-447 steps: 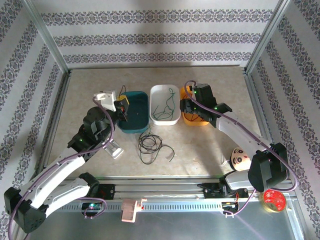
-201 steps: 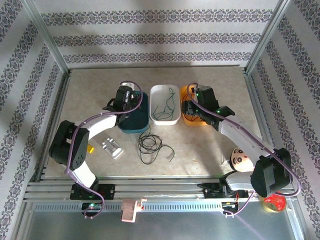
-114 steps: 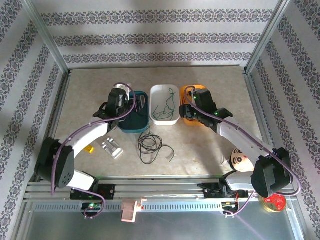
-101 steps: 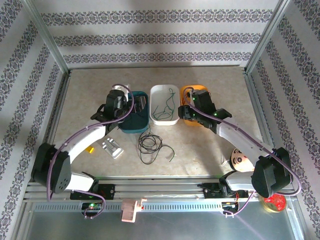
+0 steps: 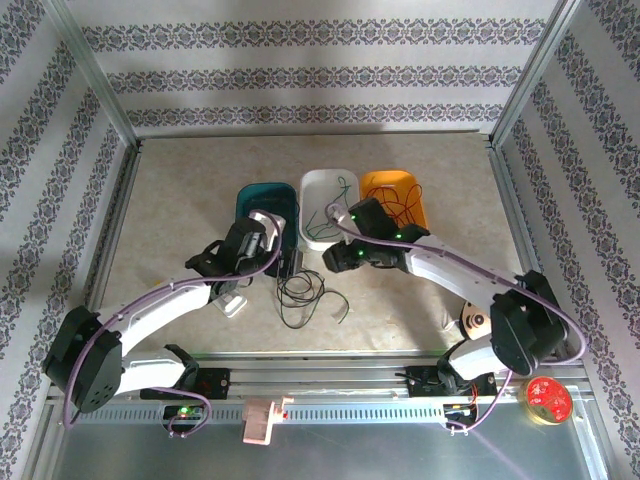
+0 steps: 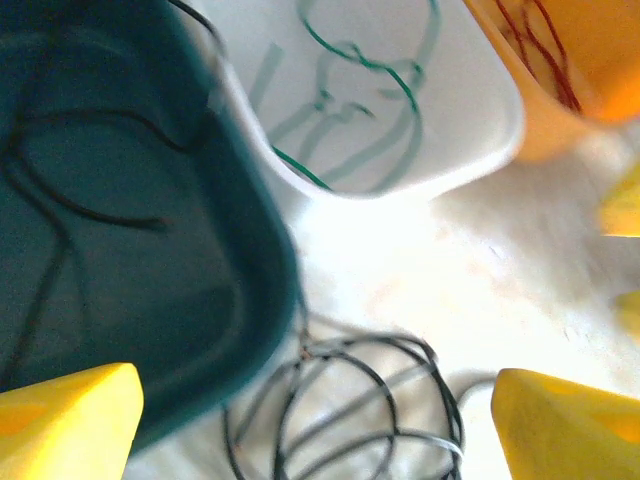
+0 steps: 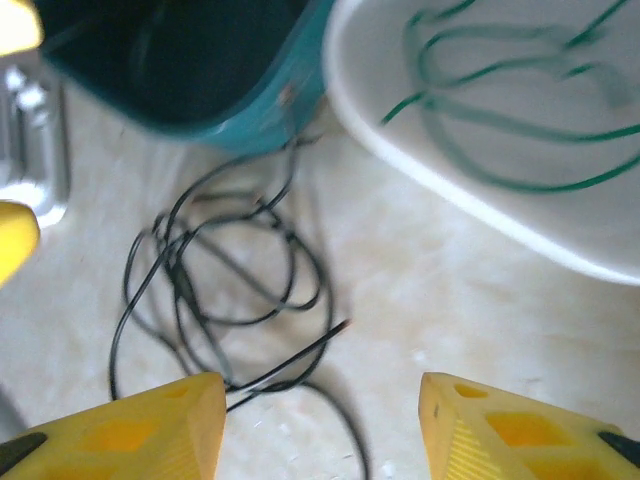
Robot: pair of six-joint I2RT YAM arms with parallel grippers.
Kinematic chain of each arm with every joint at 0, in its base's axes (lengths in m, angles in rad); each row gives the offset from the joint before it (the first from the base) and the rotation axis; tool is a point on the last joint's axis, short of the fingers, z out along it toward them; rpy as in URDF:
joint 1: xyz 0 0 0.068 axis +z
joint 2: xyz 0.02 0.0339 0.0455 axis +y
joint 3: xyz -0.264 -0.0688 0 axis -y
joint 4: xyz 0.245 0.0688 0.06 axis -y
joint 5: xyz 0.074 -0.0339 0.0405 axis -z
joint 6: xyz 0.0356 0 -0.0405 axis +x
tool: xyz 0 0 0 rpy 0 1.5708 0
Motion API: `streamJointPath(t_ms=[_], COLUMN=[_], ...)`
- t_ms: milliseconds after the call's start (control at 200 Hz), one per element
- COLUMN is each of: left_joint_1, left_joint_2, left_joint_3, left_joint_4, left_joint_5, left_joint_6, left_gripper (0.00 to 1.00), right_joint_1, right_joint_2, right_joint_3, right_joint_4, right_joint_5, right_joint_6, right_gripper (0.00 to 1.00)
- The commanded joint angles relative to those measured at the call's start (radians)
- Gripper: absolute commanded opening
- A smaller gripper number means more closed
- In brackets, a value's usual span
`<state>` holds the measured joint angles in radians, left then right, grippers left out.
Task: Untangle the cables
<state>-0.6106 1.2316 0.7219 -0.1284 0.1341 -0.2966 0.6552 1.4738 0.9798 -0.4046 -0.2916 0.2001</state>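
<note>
Lying loosely coiled on the table [image 5: 180, 200] at 6 o'clock of the teal tray [image 5: 243, 205], black cable [image 5: 300, 292], free tail pointing toward 4 o'clock, green cable [image 5: 337, 205] looped in white tray [image 5: 308, 190], red cable [image 6: 545, 60] in orange tray [image 5: 390, 180], left gripper [image 6: 320, 425] and right gripper [image 7: 320, 430] both spread apart, empty, near the coil's 12 o'clock side.

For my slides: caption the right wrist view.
Right gripper, open, hovers over tangled black cable beside teal tub and white tub.

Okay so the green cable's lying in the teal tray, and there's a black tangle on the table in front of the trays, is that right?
Not quite. The green cable lies in the white tray, not the teal tray; the left wrist view shows this plainly. The rest holds: the black tangle is on the table in front of the trays.
</note>
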Motion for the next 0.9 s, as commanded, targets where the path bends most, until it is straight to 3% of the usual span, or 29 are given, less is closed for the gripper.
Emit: streamJointPath(t_ms=[0, 215, 360, 485, 560, 640, 895], left_joint_1=[-0.040, -0.068, -0.067, -0.067, -0.067, -0.067, -0.067], left_joint_2=[0.011, 0.003, -0.004, 0.003, 0.003, -0.003, 0.038], left_joint_3=[0.005, -0.016, -0.022, -0.016, -0.016, -0.028, -0.050], left_joint_4=[-0.095, -0.104, -0.104, -0.118, -0.123, -0.107, -0.015], left_joint_5=[0.069, -0.174, -0.275, -0.256, -0.243, -0.213, -0.072], left_joint_6=[0.082, 0.034, -0.003, 0.002, 0.004, 0.014, 0.039], left_gripper=[0.89, 0.88, 0.89, 0.89, 0.90, 0.90, 0.91], right_joint_1=[0.035, 0.084, 0.099, 0.091, 0.081, 0.063, -0.046], right_joint_2=[0.063, 0.214, 0.324, 0.360, 0.348, 0.295, 0.005], right_joint_3=[0.029, 0.093, 0.164, 0.172, 0.167, 0.138, 0.042], right_joint_4=[-0.060, -0.043, -0.068, -0.028, -0.014, 0.001, -0.028], right_joint_5=[-0.127, -0.211, -0.238, -0.227, -0.223, -0.220, -0.250], right_joint_6=[-0.055, -0.084, -0.102, -0.088, -0.082, -0.082, -0.060], right_gripper=[0.53, 0.50, 0.47, 0.32, 0.13, 0.01, 0.00])
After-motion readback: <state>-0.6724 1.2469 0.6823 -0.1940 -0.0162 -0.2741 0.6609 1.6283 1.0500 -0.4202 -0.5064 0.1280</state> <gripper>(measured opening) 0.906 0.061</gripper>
